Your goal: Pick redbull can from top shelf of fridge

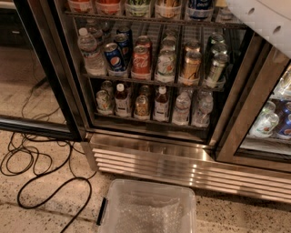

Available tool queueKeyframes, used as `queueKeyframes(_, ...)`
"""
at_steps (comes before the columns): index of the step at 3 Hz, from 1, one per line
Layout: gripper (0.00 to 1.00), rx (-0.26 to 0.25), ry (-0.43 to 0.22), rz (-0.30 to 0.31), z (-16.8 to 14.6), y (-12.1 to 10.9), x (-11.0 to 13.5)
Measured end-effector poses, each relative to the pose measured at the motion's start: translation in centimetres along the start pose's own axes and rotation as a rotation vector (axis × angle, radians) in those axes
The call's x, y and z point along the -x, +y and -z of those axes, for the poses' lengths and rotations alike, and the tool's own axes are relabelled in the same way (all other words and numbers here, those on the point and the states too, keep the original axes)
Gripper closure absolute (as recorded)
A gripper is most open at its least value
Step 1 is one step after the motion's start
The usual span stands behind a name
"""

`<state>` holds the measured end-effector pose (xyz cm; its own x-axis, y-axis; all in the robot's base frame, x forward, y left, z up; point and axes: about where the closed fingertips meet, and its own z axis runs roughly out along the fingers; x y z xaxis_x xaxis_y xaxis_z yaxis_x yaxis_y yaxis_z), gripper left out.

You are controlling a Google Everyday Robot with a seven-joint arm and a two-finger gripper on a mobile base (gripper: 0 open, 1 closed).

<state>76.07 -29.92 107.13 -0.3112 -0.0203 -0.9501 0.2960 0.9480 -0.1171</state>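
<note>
The gripper is not in the frame. Only a white stretch of the arm (263, 22) shows, in the upper right corner, so I cannot tell whether the jaws are open or closed.

The redbull can (199, 6) seems to be the silver-and-blue one at the top edge, right of centre. Only its lower end is visible, so that reading is tentative. It stands on the top shelf (136, 21) of the fridge (150, 154), close beside other drinks in the same row.

- **Wrong pick:** with the can cut off by the top of the frame, the jaws could be lined up on a neighbour instead. The Pepsi can (113, 55) on the shelf below is also blue and could be mistaken for it, more so than the red Coca-Cola can (141, 59) beside it.
- **Knocking neighbours:** the row is tightly packed, so jaws opened too wide or coming in at an angle would push the next drink over or backwards.
- **Collision:** the arm sits near the dark upright post (236, 91) on the right and could strike it while reaching across.
- **Dropping:** a slim, smooth can gripped too low or off-centre could slip and fall towards the clear bin (150, 184) or the floor.
- **Cables:** the loose cables (36, 168) at lower left could snag the base if it moves that way.
</note>
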Motion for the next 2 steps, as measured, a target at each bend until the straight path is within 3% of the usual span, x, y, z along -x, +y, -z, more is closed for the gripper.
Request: queueKeyframes(2, 1.00, -0.025, -0.014, -0.017, -0.55, -0.11, 0.57)
